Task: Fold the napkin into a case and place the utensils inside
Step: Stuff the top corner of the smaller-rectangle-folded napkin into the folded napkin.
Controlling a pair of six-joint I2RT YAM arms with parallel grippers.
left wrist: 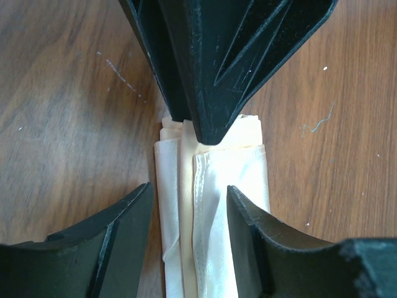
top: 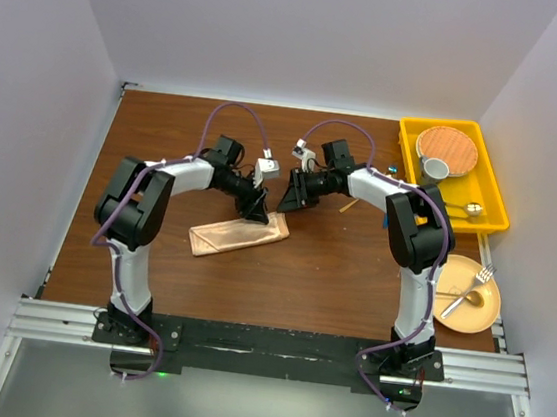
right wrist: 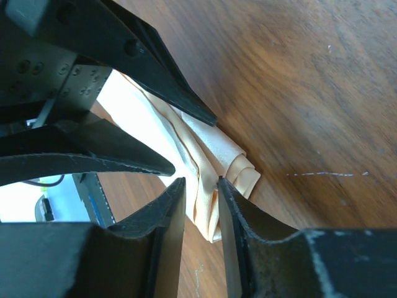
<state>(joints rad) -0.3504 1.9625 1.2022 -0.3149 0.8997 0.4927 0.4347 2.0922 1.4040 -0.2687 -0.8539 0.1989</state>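
The napkin lies folded as a narrow peach satin case [top: 239, 232] slanting across the middle of the table. Both grippers are at its right end. My left gripper [top: 255, 209] is open, its jaws straddling the cloth [left wrist: 211, 205] from above [left wrist: 189, 189]. My right gripper [top: 286, 201] is nearly closed, its jaws apart at the layered edges of the case's end [right wrist: 232, 164]. A silver fork [top: 478, 278] and a gold spoon [top: 455, 304] lie on the pale yellow plate [top: 487, 318] at the right. Another gold spoon [top: 471, 207] lies in the yellow bin.
The yellow bin [top: 491, 157] at the back right holds a round wood-toned plate [top: 447, 145] and a white cup [top: 434, 169]. A thin gold stick [top: 349, 205] lies on the table near the right arm. A small blue-tipped piece [top: 392, 168] sits by the bin.
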